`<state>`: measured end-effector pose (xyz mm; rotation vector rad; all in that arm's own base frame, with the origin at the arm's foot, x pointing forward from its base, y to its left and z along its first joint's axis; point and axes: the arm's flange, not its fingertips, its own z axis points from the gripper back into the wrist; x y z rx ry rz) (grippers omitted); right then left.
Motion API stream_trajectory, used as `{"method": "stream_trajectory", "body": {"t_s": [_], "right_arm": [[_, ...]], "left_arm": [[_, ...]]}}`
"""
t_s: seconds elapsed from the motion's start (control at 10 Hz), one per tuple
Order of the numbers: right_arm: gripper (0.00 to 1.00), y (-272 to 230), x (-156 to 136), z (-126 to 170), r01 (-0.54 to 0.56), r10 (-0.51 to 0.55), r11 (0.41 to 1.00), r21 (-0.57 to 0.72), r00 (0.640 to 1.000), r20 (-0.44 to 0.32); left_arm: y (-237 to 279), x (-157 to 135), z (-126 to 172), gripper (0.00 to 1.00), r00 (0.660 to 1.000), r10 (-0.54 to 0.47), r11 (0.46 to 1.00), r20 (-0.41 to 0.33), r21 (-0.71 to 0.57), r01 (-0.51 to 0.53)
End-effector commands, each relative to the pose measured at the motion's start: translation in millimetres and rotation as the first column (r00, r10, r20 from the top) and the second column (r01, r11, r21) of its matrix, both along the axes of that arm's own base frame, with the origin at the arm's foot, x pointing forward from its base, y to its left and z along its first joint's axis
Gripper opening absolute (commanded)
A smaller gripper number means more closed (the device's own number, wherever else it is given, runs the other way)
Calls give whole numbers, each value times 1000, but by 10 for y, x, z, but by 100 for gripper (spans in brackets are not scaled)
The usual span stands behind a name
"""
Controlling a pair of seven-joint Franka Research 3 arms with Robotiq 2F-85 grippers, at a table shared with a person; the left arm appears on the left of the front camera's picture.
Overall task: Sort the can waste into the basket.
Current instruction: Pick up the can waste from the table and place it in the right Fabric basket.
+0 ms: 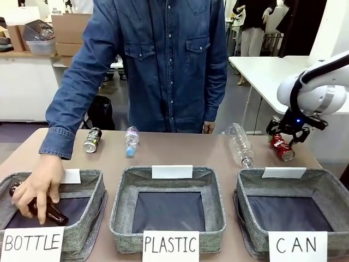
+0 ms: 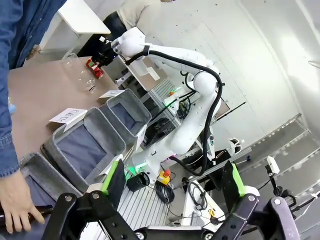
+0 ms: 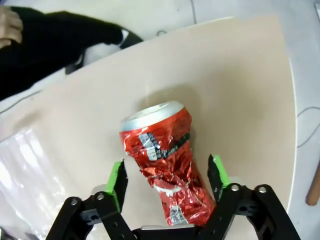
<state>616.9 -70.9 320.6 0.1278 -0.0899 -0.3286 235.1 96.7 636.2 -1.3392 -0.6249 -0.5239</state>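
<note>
**Red can between closing fingers**

Shows the right gripper [image 3: 167, 164] closing on the red can [image 3: 160, 150]. Places this can on the table [image 3: 240, 75], at middle right of the front view. Finds the black can [image 1: 92, 140] at upper left and the CAN basket [image 1: 322, 183] at lower right. Shows the left gripper [image 2: 175, 182] wide, with nothing between.

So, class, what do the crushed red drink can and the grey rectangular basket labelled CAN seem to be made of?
Crushed red drink can: thin metal, probably aluminium, glossy printed finish; sharp creases, glints, bare silver top. Grey rectangular basket labelled CAN: woven fabric, matte, flecked; soft, slightly uneven walls. Dark bottom: smoother cloth, perhaps.
</note>
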Motion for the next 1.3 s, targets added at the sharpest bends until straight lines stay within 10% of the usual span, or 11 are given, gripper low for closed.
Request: {"method": "stream_trajectory", "body": {"t_s": [0.0,0.3,0.8,1.2], "right_arm": [[0,4,7,103,-44,43,999,-23,999,-17],[14,-7,5,111,-54,53,998,-15,998,-28],[0,-60,-72,248,-35,35,999,5,999,-32],[0,-89,-539,1362,-45,44,995,93,999,17]], "left_arm": [[-27,-8,2,100,1000,8,1000,12,-20,-8],[-27,-8,2,100,1000,8,1000,12,-20,-8],[-27,-8,2,100,1000,8,1000,12,-20,-8],[-117,67,-282,100,994,-104,994,16,-29,105]]}}
